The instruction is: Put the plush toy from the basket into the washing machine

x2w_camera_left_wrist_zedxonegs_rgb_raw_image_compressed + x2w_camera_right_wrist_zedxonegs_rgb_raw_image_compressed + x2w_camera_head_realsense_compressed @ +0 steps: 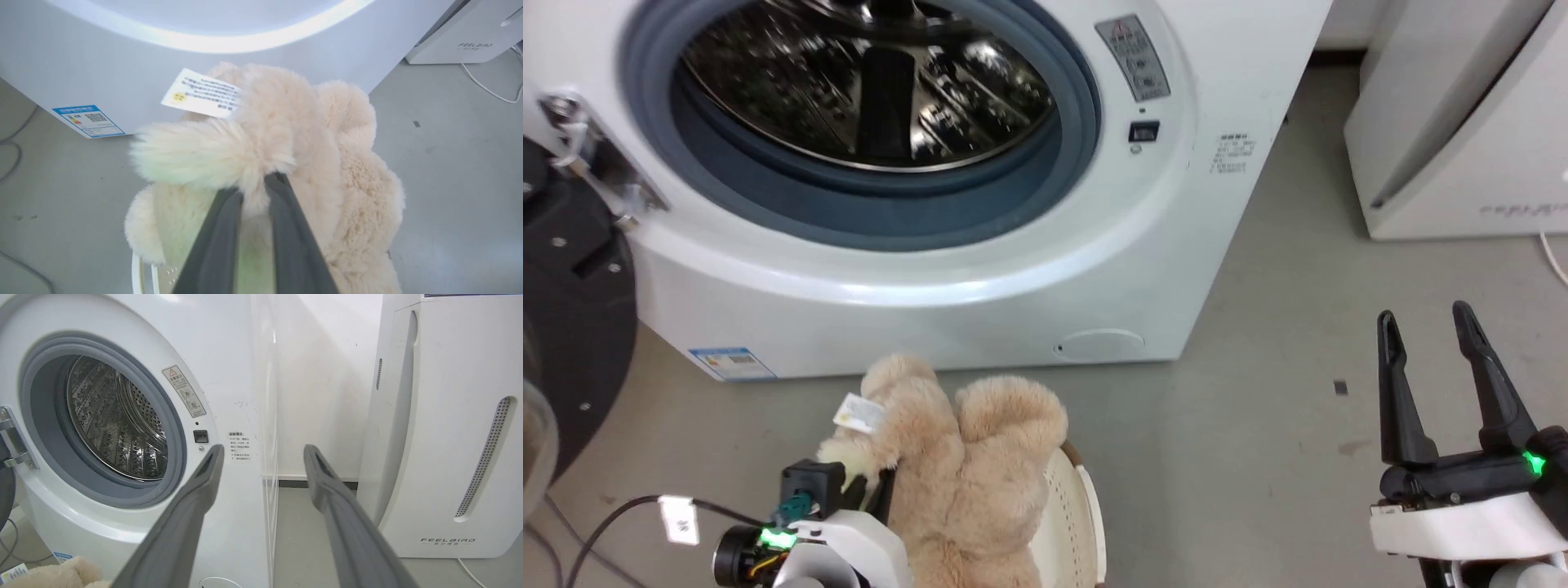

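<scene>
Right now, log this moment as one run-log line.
left gripper: shut on plush toy | plush toy: held over basket | right gripper: open, empty | washing machine: door open

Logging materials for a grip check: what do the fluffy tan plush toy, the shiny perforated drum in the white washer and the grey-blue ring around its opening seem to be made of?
Fluffy tan plush toy: long-pile synthetic fur, likely; soft matte strands. Shiny perforated drum: polished steel by its mirror glints and punched holes. Grey-blue ring: probably rubber; smooth, dull, folded lip.
</scene>
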Robot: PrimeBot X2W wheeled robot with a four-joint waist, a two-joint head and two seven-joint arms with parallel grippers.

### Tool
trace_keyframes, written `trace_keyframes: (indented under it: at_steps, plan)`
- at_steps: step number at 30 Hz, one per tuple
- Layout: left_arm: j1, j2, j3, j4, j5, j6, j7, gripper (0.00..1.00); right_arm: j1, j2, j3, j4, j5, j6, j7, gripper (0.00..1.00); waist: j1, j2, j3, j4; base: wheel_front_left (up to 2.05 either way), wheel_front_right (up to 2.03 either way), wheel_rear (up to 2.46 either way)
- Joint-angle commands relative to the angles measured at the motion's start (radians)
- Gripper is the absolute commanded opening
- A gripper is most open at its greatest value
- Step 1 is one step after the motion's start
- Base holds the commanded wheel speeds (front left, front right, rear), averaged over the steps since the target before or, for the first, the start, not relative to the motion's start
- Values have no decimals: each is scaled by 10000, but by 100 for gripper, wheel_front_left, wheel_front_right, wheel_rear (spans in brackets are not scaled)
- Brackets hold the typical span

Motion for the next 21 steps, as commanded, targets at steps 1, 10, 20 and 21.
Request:
trace_keyframes:
  at_steps: [1, 10, 20, 21]
  plan:
    - [95, 37, 78, -210, 25, 10, -55, 0, 123, -3, -14, 25, 49, -9, -45, 100, 1, -1, -226, 89, 0, 0, 0]
    - [606, 69, 763, -3193, -111, -5, -56, 0, 305, -3, -49, 95, 569, -9, -45, 100, 1, -1, -444, -161, 0, 0, 0]
    - [-543, 387, 2176, -5515, -1155, 191, 168, 0, -105, -3, -163, -92, 1365, -9, -46, 100, 1, -1, 657, -999, 0, 0, 0]
    - [-788, 491, 2258, -5637, -1178, 250, 291, 0, -161, -3, -152, -112, 1398, -9, -46, 100, 1, -1, 825, -1078, 0, 0, 0]
